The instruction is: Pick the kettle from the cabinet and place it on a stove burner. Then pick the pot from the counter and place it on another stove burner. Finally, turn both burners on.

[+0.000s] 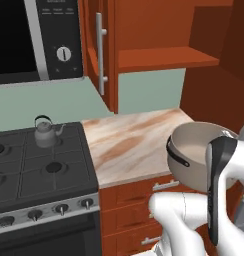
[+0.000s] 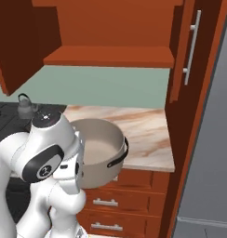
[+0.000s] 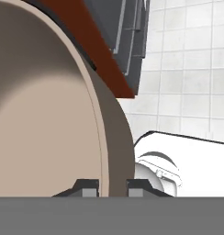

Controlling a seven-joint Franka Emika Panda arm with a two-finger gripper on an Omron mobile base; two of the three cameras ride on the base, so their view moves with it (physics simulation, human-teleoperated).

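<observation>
I see the pot (image 1: pixel 196 155) at the right of the left base view, lifted off the counter (image 1: pixel 129 140) and held about level, its pale mouth facing up. My gripper (image 3: pixel 113 187) pinches its rim, one fingertip (image 3: pixel 88 188) inside the wall, one outside. The kettle (image 1: pixel 45 132) sits upright on the cooktop (image 1: pixel 39 170) at left, spout pointing right.

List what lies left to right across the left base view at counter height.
Cooktop → kettle on its rear burner → bare marble counter → pot, lifted beyond the counter's front edge, with the tool clamped on its rim.
</observation>
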